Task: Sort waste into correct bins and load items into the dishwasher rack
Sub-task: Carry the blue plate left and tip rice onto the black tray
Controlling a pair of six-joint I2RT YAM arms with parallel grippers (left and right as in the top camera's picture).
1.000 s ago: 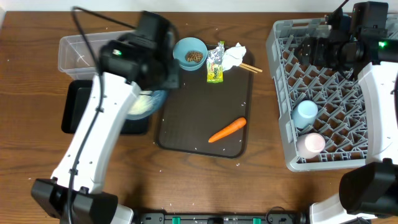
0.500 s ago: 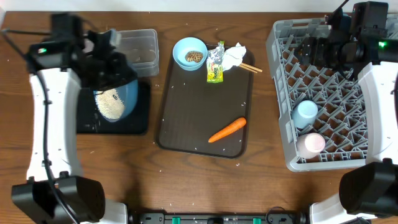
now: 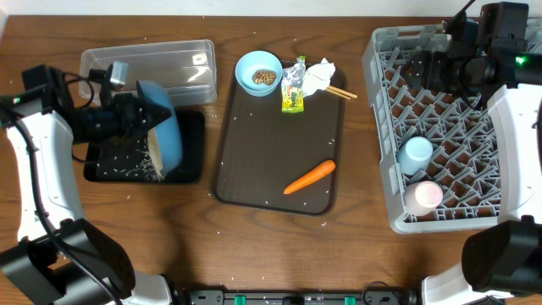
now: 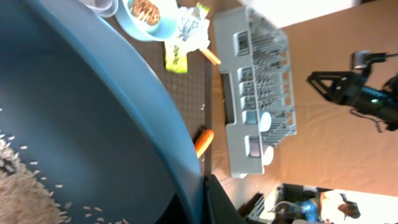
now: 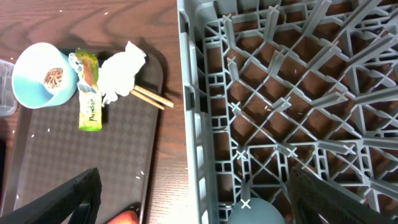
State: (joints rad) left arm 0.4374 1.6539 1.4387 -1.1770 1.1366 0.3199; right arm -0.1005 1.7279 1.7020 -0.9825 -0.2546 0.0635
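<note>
Your left arm (image 3: 35, 174) has smooth white shells and round black joints. A thin black cable (image 3: 85, 78) loops off it. Your right arm (image 3: 518, 106) looks the same, with a tiny green light (image 3: 518, 61) glowing on it. Your right fingers (image 5: 74, 196) and left finger (image 4: 221, 202) are plain black.

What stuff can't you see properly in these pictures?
- Chopsticks: overhead, mostly tucked under the tissue.
- Light-blue cup: right wrist view, cut off by the bottom edge.
- Black tray: overhead, the tilted large blue bowl covers part of it.
- Left hand: overhead, one fingertip is behind that bowl.
</note>
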